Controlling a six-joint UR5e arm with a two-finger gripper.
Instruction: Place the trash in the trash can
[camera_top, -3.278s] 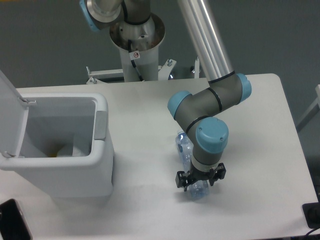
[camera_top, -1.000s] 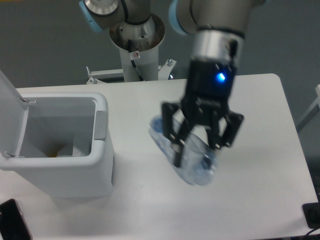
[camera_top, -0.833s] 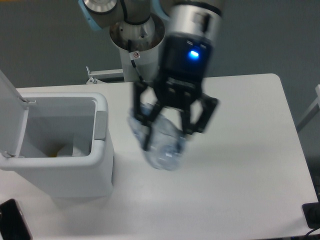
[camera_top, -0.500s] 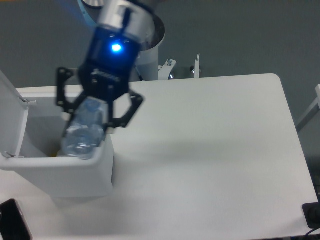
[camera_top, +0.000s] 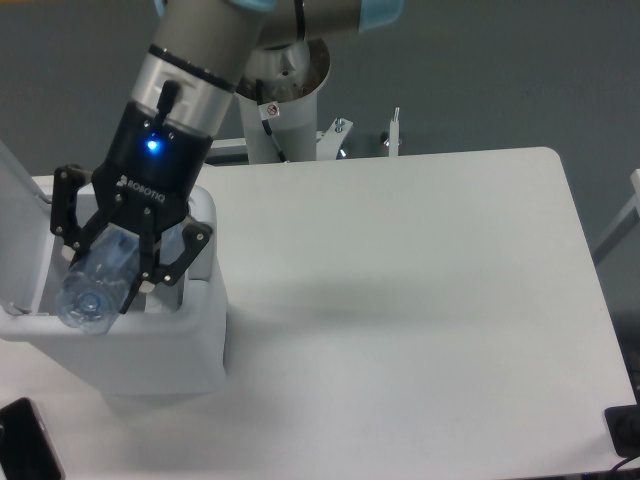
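From my remote station I see the black two-finger gripper (camera_top: 100, 270) in the left middle of the frame, its fingers clamped on the crushed clear blue-tinted plastic water bottle (camera_top: 95, 283), with only the bottle's width keeping the two fingers apart. A blue light glows on the gripper's dark body above the fingers. The bottle hangs over the open mouth of the large white rectangular plastic trash can (camera_top: 190, 340), which fills the lower left of the frame. The bottle's long axis runs diagonally, from upper right down to lower left, and its round end faces the camera at the lower left, overlapping the can's near rim in this view. I cannot tell whether the bottle touches the rim or sits above it. The can's white flip lid (camera_top: 15, 170) stands open along the left edge of the frame. The can rests on the white table (camera_top: 420, 300), whose surface spreads across the centre and right. A dark flat object (camera_top: 25, 440) shows at the bottom left corner.
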